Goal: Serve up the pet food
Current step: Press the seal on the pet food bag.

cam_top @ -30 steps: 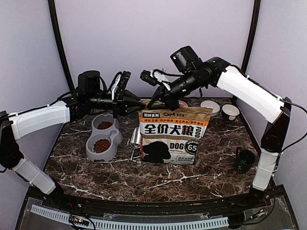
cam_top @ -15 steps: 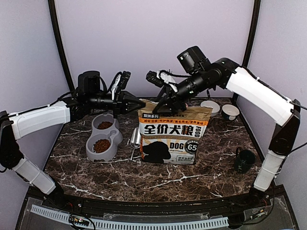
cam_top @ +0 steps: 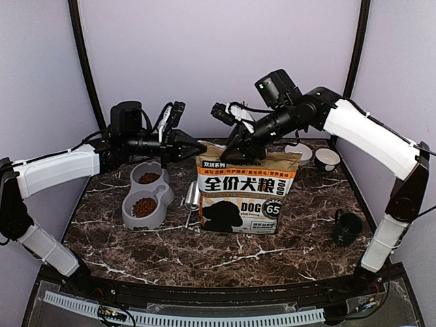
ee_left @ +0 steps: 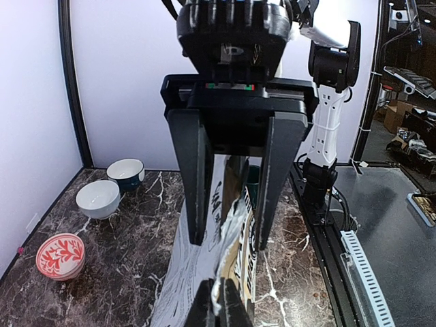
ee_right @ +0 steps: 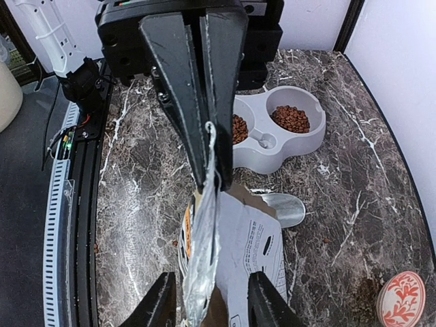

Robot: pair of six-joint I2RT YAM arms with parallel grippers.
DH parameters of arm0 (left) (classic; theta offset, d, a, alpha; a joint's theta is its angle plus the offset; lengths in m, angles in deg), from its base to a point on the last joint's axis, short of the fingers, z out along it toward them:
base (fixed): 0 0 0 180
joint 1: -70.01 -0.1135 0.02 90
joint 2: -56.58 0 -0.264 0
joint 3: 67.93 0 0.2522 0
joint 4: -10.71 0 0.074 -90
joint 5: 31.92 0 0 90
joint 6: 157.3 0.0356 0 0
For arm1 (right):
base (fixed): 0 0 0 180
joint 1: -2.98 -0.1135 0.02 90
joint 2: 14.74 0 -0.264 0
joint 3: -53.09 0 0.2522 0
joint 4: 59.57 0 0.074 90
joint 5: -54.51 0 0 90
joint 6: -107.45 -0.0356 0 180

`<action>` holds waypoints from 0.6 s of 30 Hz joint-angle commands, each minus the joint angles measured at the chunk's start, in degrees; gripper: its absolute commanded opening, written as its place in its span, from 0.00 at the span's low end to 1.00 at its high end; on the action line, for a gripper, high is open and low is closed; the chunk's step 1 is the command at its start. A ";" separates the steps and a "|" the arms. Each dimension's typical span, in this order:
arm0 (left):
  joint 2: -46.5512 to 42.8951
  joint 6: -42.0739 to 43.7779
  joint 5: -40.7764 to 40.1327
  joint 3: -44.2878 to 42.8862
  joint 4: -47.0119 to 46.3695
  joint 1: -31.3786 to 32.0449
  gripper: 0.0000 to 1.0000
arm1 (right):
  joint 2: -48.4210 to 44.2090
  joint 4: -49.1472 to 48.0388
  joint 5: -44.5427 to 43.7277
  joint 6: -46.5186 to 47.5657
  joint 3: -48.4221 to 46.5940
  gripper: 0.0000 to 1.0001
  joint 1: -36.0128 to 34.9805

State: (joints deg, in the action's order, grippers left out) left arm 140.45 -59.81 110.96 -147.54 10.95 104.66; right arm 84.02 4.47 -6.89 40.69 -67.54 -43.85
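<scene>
The printed dog-food bag (cam_top: 248, 197) stands upright mid-table. My left gripper (cam_top: 202, 146) is shut on the top-left corner of the bag's open edge; the left wrist view shows its tips (ee_left: 219, 310) pinching the crumpled foil lip. My right gripper (cam_top: 238, 151) is open, and its fingers (ee_right: 160, 303) straddle the bag's top edge (ee_right: 204, 259) without gripping it. The pet food (cam_top: 144, 206) lies as brown kibble in both cups of the grey double bowl (cam_top: 129, 218), left of the bag. The right wrist view also shows pet food (ee_right: 289, 118) in that bowl (ee_right: 272, 160).
A metal scoop (cam_top: 192, 199) lies between bowl and bag. A white bowl (cam_top: 298, 151) and a blue-rimmed bowl (cam_top: 327, 159) sit at the back right. A red patterned bowl (ee_left: 61, 255) is behind the bag. A black cup (cam_top: 346, 229) stands at the right edge.
My right gripper let go of the bag's top and opened, shifting slightly sideways. My left gripper closed on the bag's top corner. The bag stayed upright.
</scene>
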 commanded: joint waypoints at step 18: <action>-1.96 0.49 1.28 0.83 -1.36 0.25 0.00 | 0.42 1.47 -4.82 -3.46 -2.97 0.00 1.75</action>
State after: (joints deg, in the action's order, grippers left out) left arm 140.45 -59.79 110.79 -147.47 10.77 104.69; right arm 84.37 4.78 -8.56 38.90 -68.44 -43.67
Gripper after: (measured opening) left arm 0.011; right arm 0.010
